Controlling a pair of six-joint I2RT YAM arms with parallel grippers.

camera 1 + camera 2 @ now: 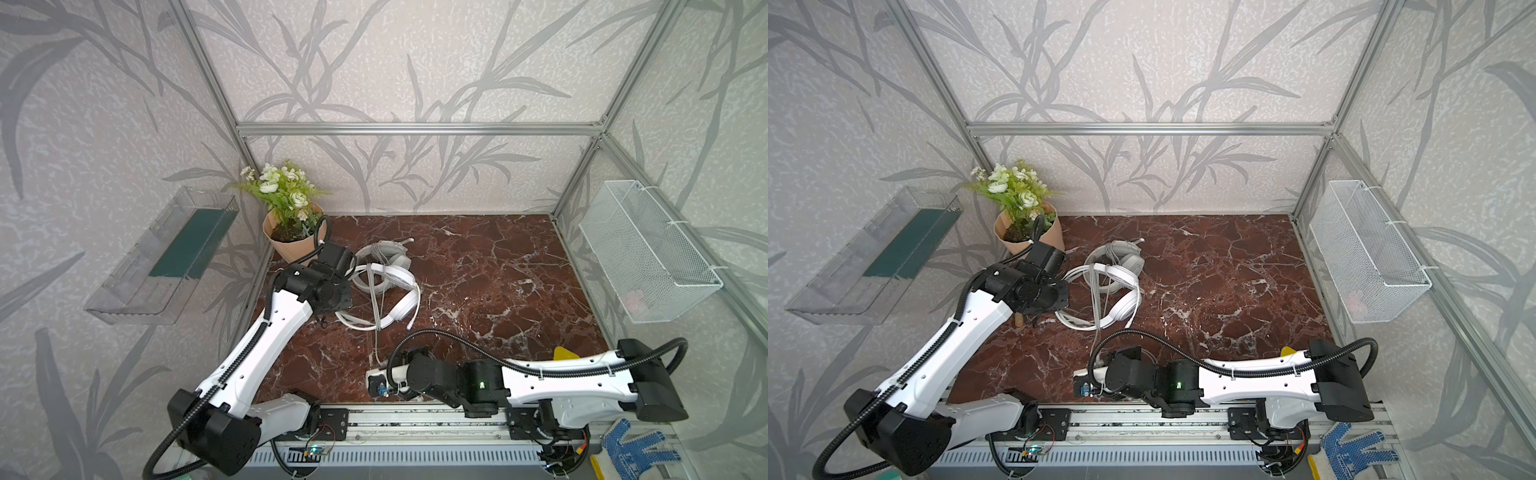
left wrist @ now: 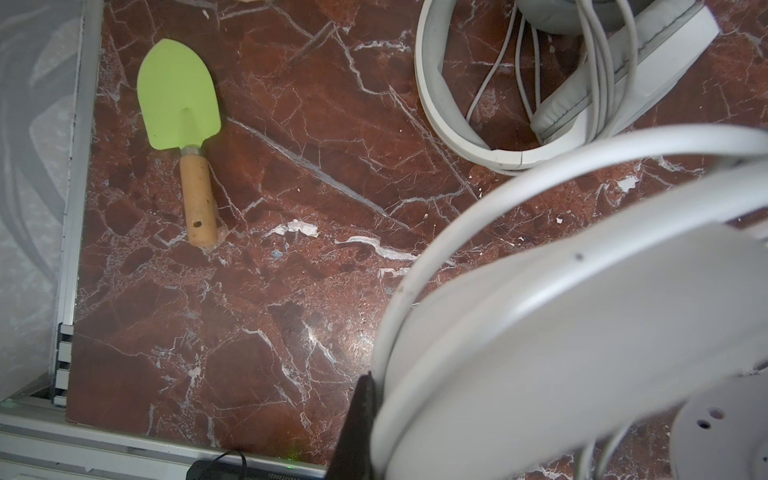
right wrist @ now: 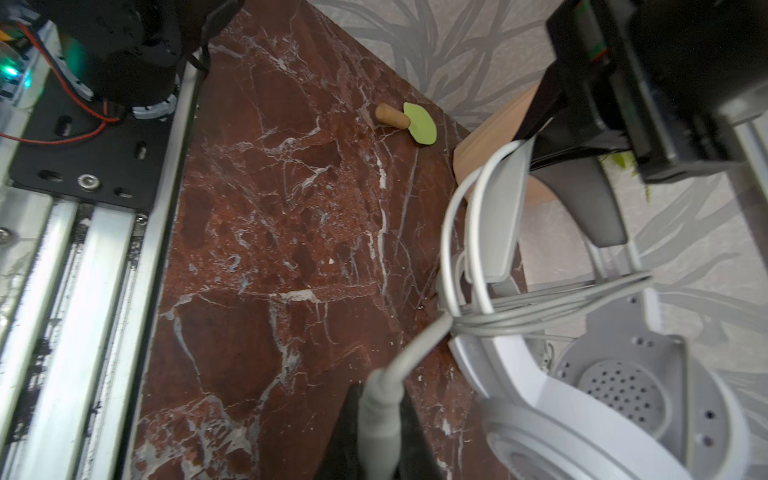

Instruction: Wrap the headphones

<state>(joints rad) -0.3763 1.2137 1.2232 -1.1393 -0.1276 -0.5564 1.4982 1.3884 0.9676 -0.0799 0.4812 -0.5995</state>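
Two headphones lie at the back left of the marble table in both top views: a greyish-white pair (image 1: 388, 253) and, in front of it, a glossy white pair (image 1: 401, 301) (image 1: 1121, 307). My left gripper (image 2: 382, 386) is shut on the glossy pair's headband (image 2: 561, 316) (image 3: 505, 208); in the top views its wrist hides the jaws. The thin pale cable (image 3: 552, 309) is looped around that headband and runs toward the front edge (image 1: 377, 332). My right gripper (image 3: 380, 401) is shut on the cable's thick end (image 3: 380, 419) and sits low near the front rail (image 1: 376, 384).
A potted flower plant (image 1: 291, 241) stands in the back left corner. A green trowel with a wooden handle (image 2: 178, 99) (image 3: 417, 122) lies by the left wall. A clear bin (image 1: 166, 257) hangs on the left wall, a wire basket (image 1: 648, 253) on the right. A blue dotted glove (image 1: 636, 453) lies front right.
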